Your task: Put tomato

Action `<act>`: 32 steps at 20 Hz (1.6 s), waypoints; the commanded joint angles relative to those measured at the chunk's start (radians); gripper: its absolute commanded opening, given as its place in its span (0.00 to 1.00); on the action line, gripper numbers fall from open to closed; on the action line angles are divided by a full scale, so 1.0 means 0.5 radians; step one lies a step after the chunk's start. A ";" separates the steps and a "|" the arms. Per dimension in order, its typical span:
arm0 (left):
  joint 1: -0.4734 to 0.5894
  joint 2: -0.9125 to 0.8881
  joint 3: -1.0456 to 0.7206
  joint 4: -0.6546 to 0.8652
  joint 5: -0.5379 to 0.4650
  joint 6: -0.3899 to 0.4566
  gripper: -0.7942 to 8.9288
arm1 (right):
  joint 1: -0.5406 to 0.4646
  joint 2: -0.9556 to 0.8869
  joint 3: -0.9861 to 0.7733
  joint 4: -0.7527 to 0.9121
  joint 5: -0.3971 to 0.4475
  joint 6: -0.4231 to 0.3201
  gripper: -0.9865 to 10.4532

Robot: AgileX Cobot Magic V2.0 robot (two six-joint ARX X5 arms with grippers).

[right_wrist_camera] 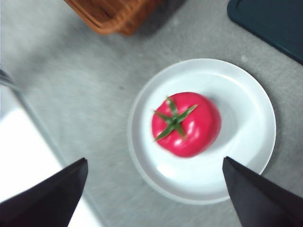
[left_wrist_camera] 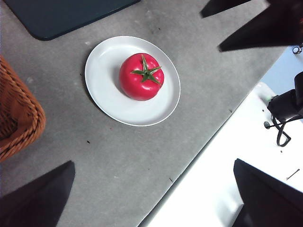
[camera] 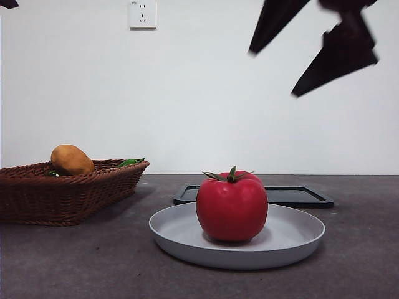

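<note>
The glossy red tomato (camera: pixel 232 208) with a green stem stands upright in the middle of a shallow grey plate (camera: pixel 299 238). My right gripper (camera: pixel 272 73) hangs open high above and to the right of it, touching nothing. In the right wrist view the tomato (right_wrist_camera: pixel 186 124) lies on the plate (right_wrist_camera: pixel 142 142) just beyond the open right gripper (right_wrist_camera: pixel 155 159). The left gripper (left_wrist_camera: pixel 153 162) is open and empty, well above the table, looking down on the tomato (left_wrist_camera: pixel 141 78) and plate (left_wrist_camera: pixel 102 90). It shows only as a black tip (camera: pixel 7 4) in the front view.
A brown wicker basket (camera: pixel 62 193) at the left holds an orange-tan potato-like item (camera: pixel 72 159) and something green (camera: pixel 131 162). A flat black tray (camera: pixel 299 196) lies behind the plate. The table's edge (left_wrist_camera: pixel 199 156) runs near the plate in the left wrist view.
</note>
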 commanded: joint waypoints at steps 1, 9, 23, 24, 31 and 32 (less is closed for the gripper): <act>-0.007 0.014 0.045 0.022 0.012 0.036 0.63 | 0.084 0.130 0.039 0.092 0.096 -0.001 0.49; -0.007 0.014 0.045 0.034 0.011 0.034 0.63 | 0.304 0.433 0.039 0.304 0.482 -0.008 0.52; -0.007 0.014 0.045 0.053 0.011 0.031 0.62 | 0.433 0.777 0.039 0.493 0.655 -0.009 0.52; -0.007 0.014 0.045 0.054 0.011 0.031 0.62 | 0.435 0.798 0.039 0.493 0.654 -0.008 0.52; -0.007 0.014 0.045 0.054 0.011 0.031 0.62 | 0.451 0.944 0.039 0.495 0.684 -0.008 0.51; -0.007 0.014 0.045 0.055 0.011 0.031 0.62 | 0.452 0.945 0.039 0.494 0.717 -0.008 0.48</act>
